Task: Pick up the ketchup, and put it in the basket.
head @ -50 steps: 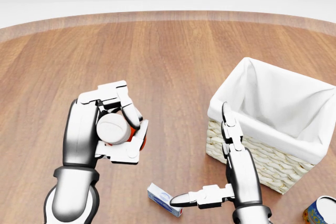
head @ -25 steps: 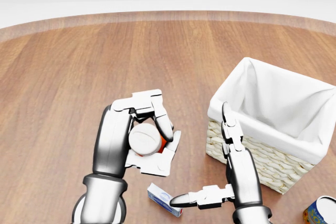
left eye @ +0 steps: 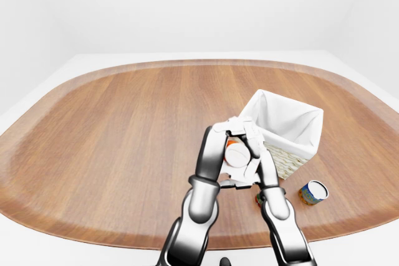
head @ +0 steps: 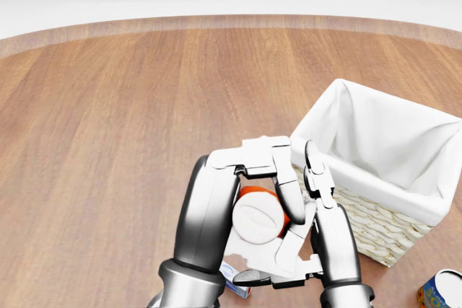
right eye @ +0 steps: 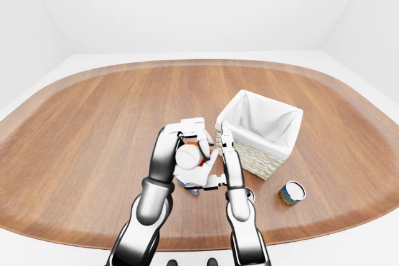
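Note:
The ketchup [head: 254,221], a red bottle with a white cap facing the camera, is held in my left hand [head: 280,216], whose fingers are closed round it above the wooden table. The hand sits low in the head view, just left of the basket [head: 333,166], a wicker box with a white cloth liner. My right hand [head: 283,239] is open, one finger pointing up along the basket's left corner and the thumb stretched left under the bottle. The left hand and the bottle overlap the right hand in the view; I cannot tell if they touch.
A small white and blue box [head: 237,286] lies on the table under the hands, mostly hidden. A blue and yellow can [left eye: 313,192] stands in front of the basket's right end near the table's edge. Another small item [left eye: 259,199] shows behind my right forearm.
My left hand has carried the ketchup to the right, from the table's left-middle to beside the basket and over my right hand. The right hand has not moved.

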Motion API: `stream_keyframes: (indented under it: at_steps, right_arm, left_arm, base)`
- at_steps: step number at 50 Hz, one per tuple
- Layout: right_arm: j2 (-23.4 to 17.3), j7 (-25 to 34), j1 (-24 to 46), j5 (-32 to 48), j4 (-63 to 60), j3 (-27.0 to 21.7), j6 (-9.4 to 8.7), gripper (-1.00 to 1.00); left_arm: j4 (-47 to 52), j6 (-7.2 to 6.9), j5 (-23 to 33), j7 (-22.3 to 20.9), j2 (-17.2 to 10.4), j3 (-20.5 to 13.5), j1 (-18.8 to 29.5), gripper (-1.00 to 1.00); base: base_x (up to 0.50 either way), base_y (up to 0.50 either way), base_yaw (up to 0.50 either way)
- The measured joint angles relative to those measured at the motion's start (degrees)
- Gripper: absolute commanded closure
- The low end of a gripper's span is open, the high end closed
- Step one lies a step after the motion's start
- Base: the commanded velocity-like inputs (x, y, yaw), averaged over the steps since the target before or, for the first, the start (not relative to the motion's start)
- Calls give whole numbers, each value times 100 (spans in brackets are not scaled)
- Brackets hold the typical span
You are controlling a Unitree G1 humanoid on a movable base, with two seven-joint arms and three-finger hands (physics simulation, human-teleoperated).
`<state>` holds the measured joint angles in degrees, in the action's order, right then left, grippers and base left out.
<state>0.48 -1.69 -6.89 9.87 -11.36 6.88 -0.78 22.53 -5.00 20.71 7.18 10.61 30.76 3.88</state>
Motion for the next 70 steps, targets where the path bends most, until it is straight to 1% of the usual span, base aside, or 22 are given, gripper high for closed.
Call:
stream_keyframes:
  at_steps: [8, 23, 39, 54, 56, 57, 58, 59, 60, 63, 70]
  right_arm:
    - [-1, 9, -6, -6, -30, 7, -12, -100]
    - [-22, 10, -71, -11, -124, -28, -23, -100]
    - [-33, 12, -113, -29, -120, -36, -28, -100]
    - [-43, 11, -129, -47, -62, -59, -48, -100]
    - [-50, 18, -131, -49, -40, -64, -20, -20]
    - [-56, 32, -139, -53, -28, -68, 10, 100]
    - [-63, 48, -153, -53, -24, -72, 39, 100]
    - [-67, 52, -164, -62, -19, -79, 63, 100]
    - [-70, 61, -171, -64, -22, -80, 85, 100]
    - [-74, 135, -189, -35, -17, -63, 150, 100]
    - [-71, 337, -197, 143, 6, -45, 239, 100]
  left_arm:
    - [95, 0, 97, 81, 71, 349, -50, 100]
    - [124, 0, 338, 415, 77, 649, -146, 100]
    - [110, 0, 401, 529, 57, 756, -199, 100]
    - [-37, 0, 365, 464, 79, 707, -171, 100]
    - [-47, 0, 365, 456, 81, 705, -175, 100]
    - [-48, 0, 363, 445, 80, 705, -178, 100]
    - [-46, 0, 358, 427, 79, 703, -181, 98]
    - [-45, 0, 346, 410, 77, 704, -187, 66]
    - [-53, 1, 315, 404, 77, 714, -191, -100]
    - [-58, 0, 230, 407, 76, 725, -199, -100]
    - [-22, 0, 112, 398, 60, 716, -213, -100]
  base:
    - [0, 0, 0]
    - [0, 0, 0]
    - [0, 0, 0]
    - [0, 0, 0]
    - [0, 0, 0]
    - [0, 0, 0]
    - [0, 0, 0]
    - [0, 0, 0]
    - [0, 0, 0]
    - [0, 0, 0]
    - [0, 0, 0]
